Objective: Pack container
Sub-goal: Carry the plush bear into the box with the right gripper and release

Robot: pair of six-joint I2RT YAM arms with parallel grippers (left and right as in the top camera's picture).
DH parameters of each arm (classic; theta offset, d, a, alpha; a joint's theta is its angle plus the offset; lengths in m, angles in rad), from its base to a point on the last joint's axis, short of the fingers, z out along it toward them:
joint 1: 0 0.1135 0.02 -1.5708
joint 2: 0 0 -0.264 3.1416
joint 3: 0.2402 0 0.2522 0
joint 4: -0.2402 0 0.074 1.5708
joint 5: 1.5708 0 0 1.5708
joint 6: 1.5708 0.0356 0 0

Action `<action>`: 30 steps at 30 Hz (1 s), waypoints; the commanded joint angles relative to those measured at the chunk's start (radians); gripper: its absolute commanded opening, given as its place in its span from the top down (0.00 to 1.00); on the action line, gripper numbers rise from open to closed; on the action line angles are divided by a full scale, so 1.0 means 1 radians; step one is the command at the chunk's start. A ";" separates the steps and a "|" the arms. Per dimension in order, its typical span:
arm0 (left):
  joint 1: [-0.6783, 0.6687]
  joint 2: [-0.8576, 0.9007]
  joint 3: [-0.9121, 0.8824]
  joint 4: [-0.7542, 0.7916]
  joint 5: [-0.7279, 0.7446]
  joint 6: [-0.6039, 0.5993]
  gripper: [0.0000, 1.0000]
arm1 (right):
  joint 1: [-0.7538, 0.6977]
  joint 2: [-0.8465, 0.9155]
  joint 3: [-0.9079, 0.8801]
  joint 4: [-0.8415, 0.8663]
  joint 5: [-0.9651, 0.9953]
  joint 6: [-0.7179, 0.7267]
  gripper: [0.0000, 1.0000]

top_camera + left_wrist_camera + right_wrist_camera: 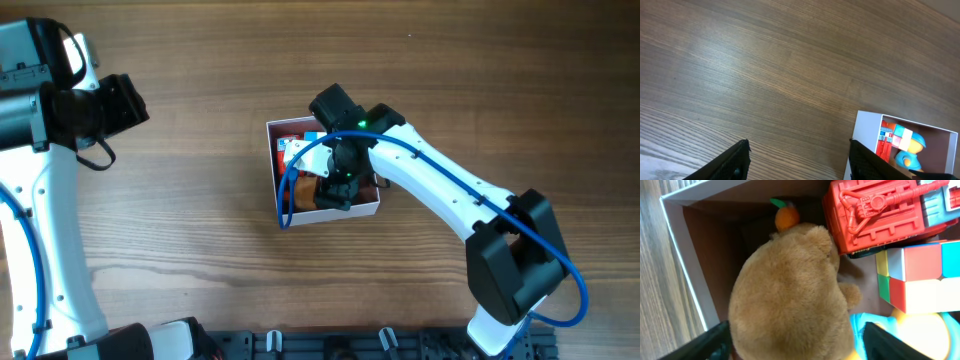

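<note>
The container [340,213], a square white-walled box with a dusty pink inside, sits mid-table. It also shows in the left wrist view [866,131] and the right wrist view [687,255]. My right gripper [338,185] is down in it, fingers spread wide [797,342] on either side of a brown plush toy [790,290] that rests on the box floor. A red plastic toy [875,212], a colour cube [920,275] and a blue and yellow toy [920,335] lie beside the plush. My left gripper [125,100] is open and empty [797,162] over bare wood, far left of the box.
A small orange piece with a green top [787,217] sits at the plush toy's far end. Wooden table [200,60] surrounds the box. The right arm's blue cable [287,200] loops over the box's left edge.
</note>
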 commanded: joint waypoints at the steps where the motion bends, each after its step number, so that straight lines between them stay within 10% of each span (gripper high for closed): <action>1: 0.003 0.008 -0.004 0.001 0.016 0.005 0.36 | 0.002 -0.055 0.009 0.000 -0.028 0.038 0.38; 3: 0.003 0.008 -0.004 0.001 0.016 0.005 0.36 | 0.002 -0.101 0.011 0.007 -0.025 0.072 0.67; 8: 0.003 0.008 -0.004 0.002 0.016 0.005 0.36 | 0.002 -0.153 0.011 -0.023 -0.025 0.073 0.73; 10: 0.003 0.008 -0.004 0.002 0.016 0.005 0.36 | 0.002 -0.153 0.011 -0.037 -0.026 0.073 0.96; 30: 0.003 0.008 -0.004 0.001 0.016 0.005 0.36 | 0.002 0.032 -0.186 0.111 0.041 0.109 0.96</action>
